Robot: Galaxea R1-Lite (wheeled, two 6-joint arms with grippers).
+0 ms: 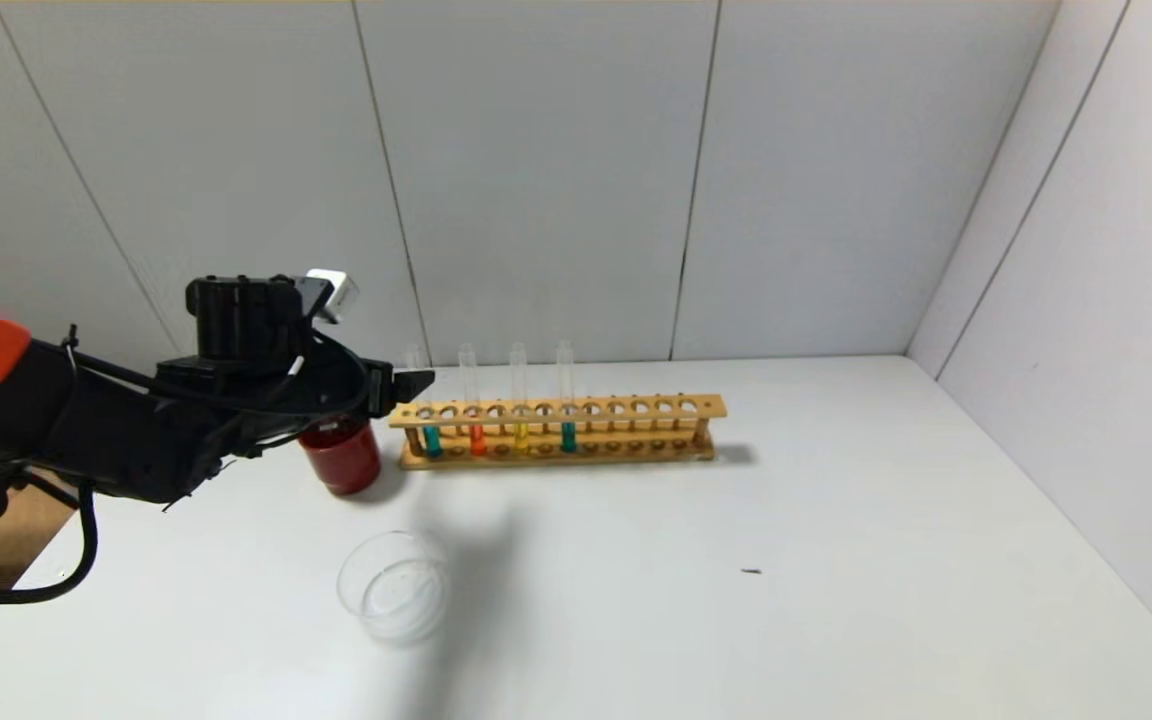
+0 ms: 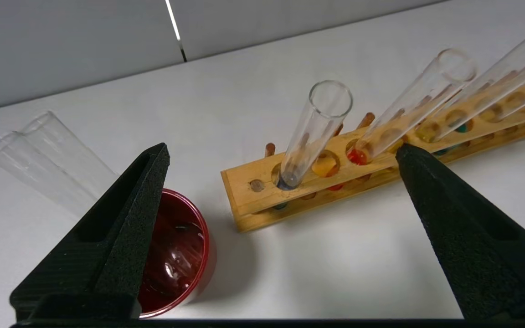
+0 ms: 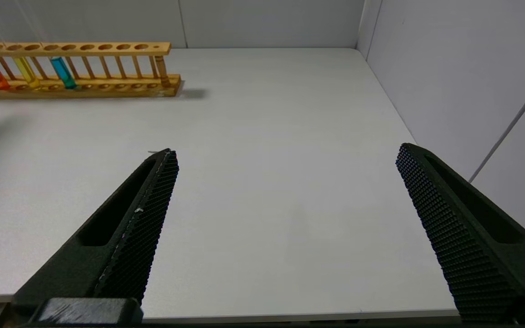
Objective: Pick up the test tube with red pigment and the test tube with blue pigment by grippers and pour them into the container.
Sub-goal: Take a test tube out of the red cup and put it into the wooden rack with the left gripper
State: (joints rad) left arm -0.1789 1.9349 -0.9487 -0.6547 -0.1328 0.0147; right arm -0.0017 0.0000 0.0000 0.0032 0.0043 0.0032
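Partly, my left pincer [image 1: 414,381] hides the rack's [image 1: 636,408] near end, hovering wide apart over the red cup [image 1: 341,457]. Red tube [image 1: 476,420] and blue tube [image 1: 567,415] stand racked. Dish [image 1: 394,585] sits nearer on the table [image 1: 836,560]. My right pincer [image 3: 285,155] hangs wide, well apart.

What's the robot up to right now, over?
Left gripper open beside rack. Right gripper open, parked. Red tube, blue tube racked. Dish empty.

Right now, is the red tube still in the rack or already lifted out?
In the rack. The test tube with red pigment stands upright in the wooden rack; the left end effector, open, holds nothing.
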